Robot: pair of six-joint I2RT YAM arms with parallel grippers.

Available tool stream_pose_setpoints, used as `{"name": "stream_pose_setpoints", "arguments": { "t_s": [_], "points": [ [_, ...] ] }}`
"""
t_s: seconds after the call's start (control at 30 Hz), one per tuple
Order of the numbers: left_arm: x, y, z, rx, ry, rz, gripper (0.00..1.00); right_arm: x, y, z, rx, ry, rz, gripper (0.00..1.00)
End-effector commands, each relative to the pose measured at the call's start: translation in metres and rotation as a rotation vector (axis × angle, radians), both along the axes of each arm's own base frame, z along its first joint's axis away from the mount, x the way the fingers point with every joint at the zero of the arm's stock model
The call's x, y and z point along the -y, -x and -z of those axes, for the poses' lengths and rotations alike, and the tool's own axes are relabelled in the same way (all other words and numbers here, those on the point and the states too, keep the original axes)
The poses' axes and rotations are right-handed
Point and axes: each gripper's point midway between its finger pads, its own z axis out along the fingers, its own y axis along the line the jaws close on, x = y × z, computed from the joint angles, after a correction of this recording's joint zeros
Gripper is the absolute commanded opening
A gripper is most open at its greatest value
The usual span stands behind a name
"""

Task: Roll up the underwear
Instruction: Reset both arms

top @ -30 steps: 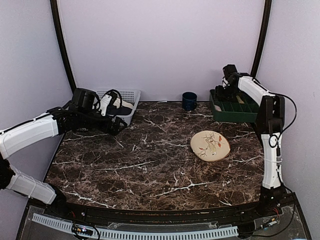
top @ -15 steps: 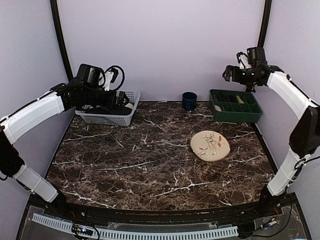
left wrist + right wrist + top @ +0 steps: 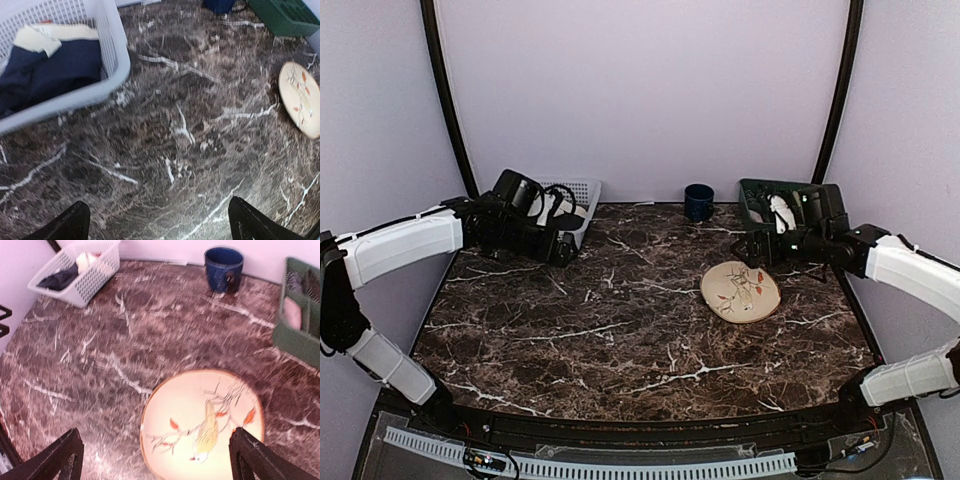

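A dusty-pink bundle that looks like the underwear (image 3: 292, 312) sits in a compartment of the green tray (image 3: 295, 340) at the right edge of the right wrist view. In the top view it is still partly visible. My right gripper (image 3: 157, 452) (image 3: 745, 250) is open and empty, hovering by the round plate (image 3: 202, 425), in front of the tray. My left gripper (image 3: 162, 225) (image 3: 563, 252) is open and empty above bare marble, just in front of the white basket (image 3: 112, 50).
The basket (image 3: 582, 188) at the back left holds a dark navy garment (image 3: 60, 70) and a cream cloth (image 3: 50, 35). A blue mug (image 3: 698, 201) stands at the back centre. The painted plate (image 3: 740, 290) lies right of centre, and the green tray (image 3: 760, 190) is behind it.
My right arm swung across from the green tray to the plate, and its jaws opened fully. My left arm barely moved and is still above the table in front of the basket.
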Motion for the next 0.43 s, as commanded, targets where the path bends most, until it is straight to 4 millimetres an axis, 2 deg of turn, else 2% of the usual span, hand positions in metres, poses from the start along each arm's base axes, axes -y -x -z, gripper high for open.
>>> {"name": "stream_pose_setpoints", "arguments": {
  "t_s": [0.0, 0.03, 0.13, 0.27, 0.33, 0.4],
  "points": [
    [0.005, 0.040, 0.042, -0.109, 0.027, 0.002, 0.99, -0.020, 0.029, 0.025, 0.007, -0.019, -0.086, 1.00],
    [0.004, 0.045, 0.051, -0.134, 0.041, -0.015, 0.99, -0.021, 0.035, 0.033, -0.019, -0.031, -0.069, 0.99],
    [0.021, 0.070, 0.072, -0.173, 0.063, 0.009, 0.99, -0.022, 0.052, 0.052, -0.052, -0.024, -0.087, 0.99],
    [0.024, 0.084, 0.093, -0.242, 0.086, -0.030, 0.99, -0.016, 0.062, 0.060, -0.057, -0.013, -0.076, 1.00],
    [0.024, 0.084, 0.089, -0.231, 0.113, -0.048, 0.99, -0.009, 0.060, 0.050, -0.030, -0.007, -0.047, 1.00],
    [0.023, 0.079, 0.075, -0.182, 0.136, -0.053, 0.99, -0.002, 0.057, 0.038, 0.010, -0.003, -0.009, 0.99]
  ]
}}
